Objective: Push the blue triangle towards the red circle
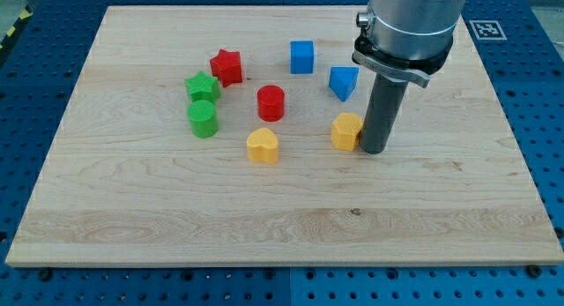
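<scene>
Blue triangle block (344, 81), a small plastic-looking wedge, sits on the pale wooden board (264, 227), just up and to the view's left of my tip (372, 151). One flat edge runs along its top and its point aims toward the view's bottom; it has no clear long axis.

My tip is the lower end of a straight dark rod under a grey cylindrical housing. It carries nothing and rests on the board, touching or just beside the right side of an orange-yellow block (346, 130), whose shape is hard to make out.

Eight blocks are on the board: two blue, two red, two green, two yellow.

From my tip, the red circle, a short red cylinder (270, 103), lies further to the view's left and slightly up, apart from the triangle with bare wood between them. A blue cube (302, 56) sits up and left, beyond the triangle. A yellow heart-shaped block (263, 145) lies to the left, level with my tip. Well to the left are a red star (226, 67), a green star (202, 86) and a green cylinder (203, 118), the two green blocks touching.
</scene>
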`<state>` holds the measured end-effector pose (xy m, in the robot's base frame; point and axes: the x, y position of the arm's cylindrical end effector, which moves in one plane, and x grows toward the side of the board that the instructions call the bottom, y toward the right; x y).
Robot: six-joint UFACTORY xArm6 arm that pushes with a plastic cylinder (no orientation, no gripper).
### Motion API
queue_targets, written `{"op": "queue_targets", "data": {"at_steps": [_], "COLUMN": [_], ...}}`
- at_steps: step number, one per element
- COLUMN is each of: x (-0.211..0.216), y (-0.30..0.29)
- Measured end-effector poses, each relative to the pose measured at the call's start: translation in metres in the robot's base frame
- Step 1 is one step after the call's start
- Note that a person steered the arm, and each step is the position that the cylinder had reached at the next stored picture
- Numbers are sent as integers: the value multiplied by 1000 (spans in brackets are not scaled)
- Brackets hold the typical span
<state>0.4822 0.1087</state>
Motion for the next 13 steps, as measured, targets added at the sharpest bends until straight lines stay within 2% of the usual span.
{"op": "queue_targets", "data": {"at_steps": [3,5,6,8,10,13], "x": [-5,39,18,-83,-115,-121], "y": [-35,2,22,34,16,-11]}}
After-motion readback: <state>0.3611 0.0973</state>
